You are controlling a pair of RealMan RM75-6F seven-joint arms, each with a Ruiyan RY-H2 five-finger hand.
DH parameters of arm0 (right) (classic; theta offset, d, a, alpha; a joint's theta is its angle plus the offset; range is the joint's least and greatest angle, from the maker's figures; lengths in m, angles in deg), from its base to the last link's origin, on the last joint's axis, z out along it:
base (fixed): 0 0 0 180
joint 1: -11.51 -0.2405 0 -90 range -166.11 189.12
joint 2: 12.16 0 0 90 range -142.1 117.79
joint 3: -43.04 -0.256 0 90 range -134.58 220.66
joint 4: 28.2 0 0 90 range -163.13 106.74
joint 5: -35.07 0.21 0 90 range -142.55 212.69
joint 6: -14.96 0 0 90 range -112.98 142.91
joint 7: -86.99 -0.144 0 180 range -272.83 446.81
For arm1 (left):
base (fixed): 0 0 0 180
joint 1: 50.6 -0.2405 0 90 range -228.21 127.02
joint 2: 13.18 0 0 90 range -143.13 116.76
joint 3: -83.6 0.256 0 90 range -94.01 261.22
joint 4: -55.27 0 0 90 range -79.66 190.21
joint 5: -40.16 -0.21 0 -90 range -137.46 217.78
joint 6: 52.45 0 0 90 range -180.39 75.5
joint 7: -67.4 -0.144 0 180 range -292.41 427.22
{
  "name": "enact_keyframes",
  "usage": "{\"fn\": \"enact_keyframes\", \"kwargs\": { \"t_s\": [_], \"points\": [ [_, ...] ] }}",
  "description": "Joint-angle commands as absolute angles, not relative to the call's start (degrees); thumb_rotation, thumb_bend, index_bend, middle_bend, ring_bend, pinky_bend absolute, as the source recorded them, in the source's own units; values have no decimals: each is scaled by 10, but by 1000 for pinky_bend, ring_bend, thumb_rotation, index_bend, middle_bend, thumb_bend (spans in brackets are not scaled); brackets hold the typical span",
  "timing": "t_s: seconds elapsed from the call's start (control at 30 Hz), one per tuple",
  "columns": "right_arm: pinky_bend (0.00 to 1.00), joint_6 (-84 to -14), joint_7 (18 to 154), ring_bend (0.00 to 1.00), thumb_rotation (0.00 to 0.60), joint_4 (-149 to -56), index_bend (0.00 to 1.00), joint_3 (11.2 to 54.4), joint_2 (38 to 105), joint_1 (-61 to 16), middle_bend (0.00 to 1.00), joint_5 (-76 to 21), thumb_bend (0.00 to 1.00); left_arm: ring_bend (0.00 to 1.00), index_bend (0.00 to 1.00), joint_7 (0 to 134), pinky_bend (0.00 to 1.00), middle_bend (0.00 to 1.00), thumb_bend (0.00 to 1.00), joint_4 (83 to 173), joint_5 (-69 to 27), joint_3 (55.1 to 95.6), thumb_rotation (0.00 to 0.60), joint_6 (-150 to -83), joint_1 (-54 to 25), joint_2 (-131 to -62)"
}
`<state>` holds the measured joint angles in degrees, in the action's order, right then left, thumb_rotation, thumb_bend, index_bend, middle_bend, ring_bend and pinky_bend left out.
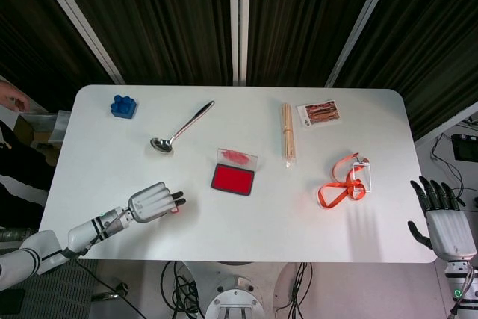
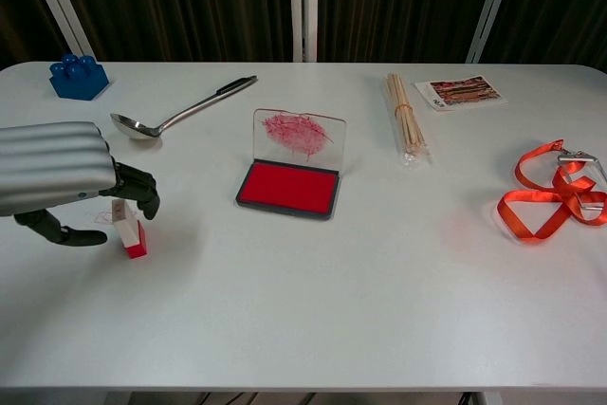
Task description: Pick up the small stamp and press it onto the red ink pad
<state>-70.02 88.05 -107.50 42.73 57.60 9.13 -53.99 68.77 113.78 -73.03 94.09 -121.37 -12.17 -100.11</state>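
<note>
The small stamp [image 2: 130, 234], white on top with a red base, stands upright on the table's front left. My left hand [image 2: 55, 168] hovers over it. The curled fingers [image 2: 138, 194] hide part of the stamp's white top, and the thumb [image 2: 74, 236] lies just left of it with a small gap. In the head view only a red bit of the stamp [image 1: 175, 211] shows beside the left hand [image 1: 153, 202]. The red ink pad [image 2: 287, 187] lies mid-table with its clear lid [image 2: 299, 132] raised. My right hand [image 1: 442, 218] rests open off the table's front right corner.
A spoon [image 2: 180, 109] and a blue brick [image 2: 78, 76] lie at the back left. A bundle of wooden sticks [image 2: 406, 128] and a picture card [image 2: 460, 91] are at the back right. An orange lanyard [image 2: 550, 196] lies on the right.
</note>
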Motion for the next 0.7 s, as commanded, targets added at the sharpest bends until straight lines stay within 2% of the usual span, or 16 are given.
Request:
{"fn": "enact_keyframes", "kwargs": {
  "t_s": [0.03,0.3,0.7],
  "points": [
    [0,-699,881,0,600,-1075,0,427,576,91,0,-539,228,829,400,692,939,414,284,1130,-730,945,600,-1217,-120,-1006],
    [0,-696,885,0,600,-1077,0,427,576,89,0,-539,228,831,426,708,940,432,347,1106,-728,951,600,-1231,-117,-1023],
    [0,-692,893,0,600,-1084,0,427,574,88,0,-536,228,837,452,725,943,447,352,1082,-725,961,600,-1239,-112,-1036]
  ]
}}
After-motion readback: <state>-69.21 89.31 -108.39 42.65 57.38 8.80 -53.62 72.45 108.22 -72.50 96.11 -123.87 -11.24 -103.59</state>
